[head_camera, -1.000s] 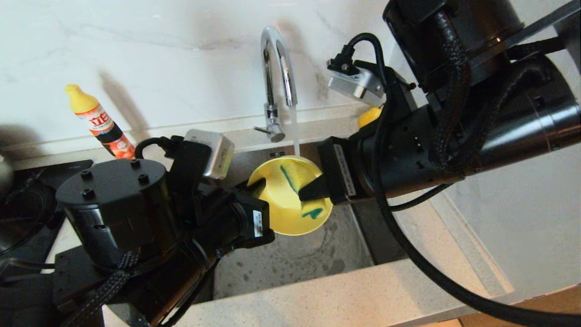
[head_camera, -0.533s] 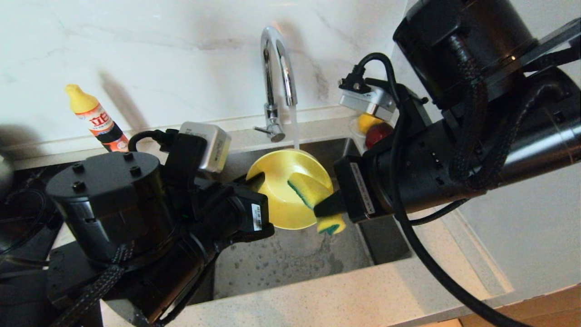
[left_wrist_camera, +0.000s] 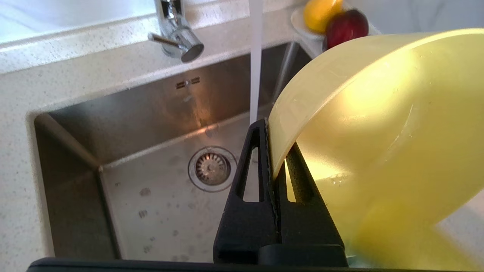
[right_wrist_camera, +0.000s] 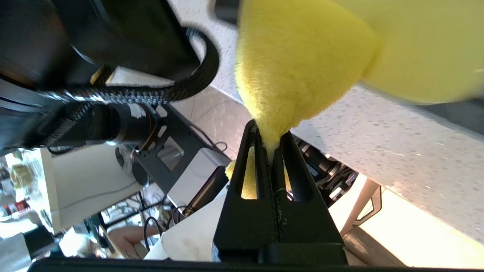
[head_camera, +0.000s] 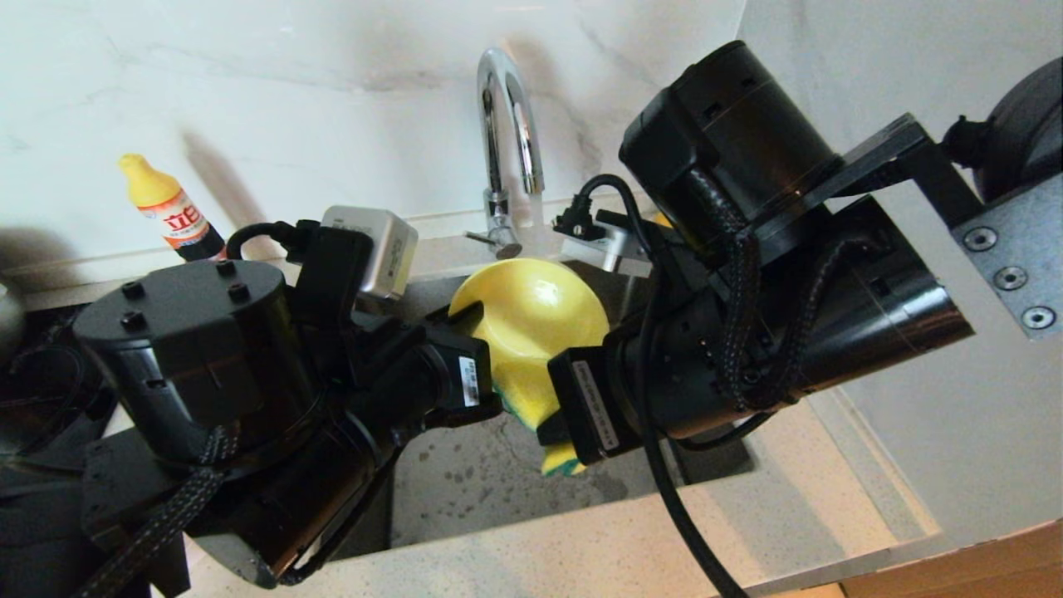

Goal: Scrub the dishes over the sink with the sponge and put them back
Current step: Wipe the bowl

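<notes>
Sink [left_wrist_camera: 75, 158]: lying below both tools, tap [head_camera: 507, 149] running water into it.
Surface [head_camera: 581, 540]: bordering the sink, nearer than the tools.
Yellow bowl [head_camera: 531, 320]: hanging tilted over the sink, rim pinched by the left tool [left_wrist_camera: 271, 151].
Left tool: clamping together on the bowl rim.
Right tool [right_wrist_camera: 270, 147]: squeezing the sponge [right_wrist_camera: 295, 71], which is at the inner side of the bowl's near rim.
Fruit [left_wrist_camera: 336, 19]: sitting beyond the bowl.
</notes>
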Robot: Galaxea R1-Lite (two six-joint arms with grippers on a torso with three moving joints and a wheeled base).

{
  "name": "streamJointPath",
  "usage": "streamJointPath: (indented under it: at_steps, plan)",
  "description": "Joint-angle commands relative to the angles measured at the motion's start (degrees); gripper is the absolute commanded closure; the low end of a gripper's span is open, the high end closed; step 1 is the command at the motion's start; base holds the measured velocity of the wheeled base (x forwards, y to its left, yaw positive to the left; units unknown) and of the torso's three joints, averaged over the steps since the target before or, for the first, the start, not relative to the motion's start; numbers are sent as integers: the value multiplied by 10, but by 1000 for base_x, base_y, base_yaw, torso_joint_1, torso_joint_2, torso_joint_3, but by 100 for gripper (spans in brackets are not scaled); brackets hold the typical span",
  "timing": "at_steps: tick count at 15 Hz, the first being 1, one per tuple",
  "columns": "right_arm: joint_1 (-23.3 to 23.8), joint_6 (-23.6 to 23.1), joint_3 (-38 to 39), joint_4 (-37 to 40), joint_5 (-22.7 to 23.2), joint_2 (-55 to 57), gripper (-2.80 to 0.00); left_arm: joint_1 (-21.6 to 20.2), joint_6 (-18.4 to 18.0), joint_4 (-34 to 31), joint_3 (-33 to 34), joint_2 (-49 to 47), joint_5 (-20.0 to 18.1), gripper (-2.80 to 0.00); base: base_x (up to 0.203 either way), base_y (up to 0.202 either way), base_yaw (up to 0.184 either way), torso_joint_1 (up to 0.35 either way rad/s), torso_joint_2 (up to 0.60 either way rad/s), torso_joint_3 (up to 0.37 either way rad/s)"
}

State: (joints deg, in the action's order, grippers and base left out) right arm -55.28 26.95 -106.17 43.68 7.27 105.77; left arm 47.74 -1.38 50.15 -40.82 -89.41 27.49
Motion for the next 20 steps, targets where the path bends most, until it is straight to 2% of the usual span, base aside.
streamJointPath:
  at_steps: [1, 9, 14, 20]
  plan:
    - [-15, 1, -5, 3, 0, 14, 0, 0, 0, 2, -9, -2, 2, 0, 0, 0, 0, 0, 0, 0]
    - [-21, 2, -28, 6, 0, 20, 0, 0, 1, 2, -9, -6, 2, 0, 0, 0, 0, 0, 0, 0]
    - [26, 1, -8, 10, -1, -34, 0, -2, 2, -1, -7, -3, 3, 0, 0, 0, 0, 0, 0, 0]
    - [56, -1, -16, 23, -1, -67, 0, -5, 2, -1, 2, -2, 3, 0, 0, 0, 0, 0, 0, 0]
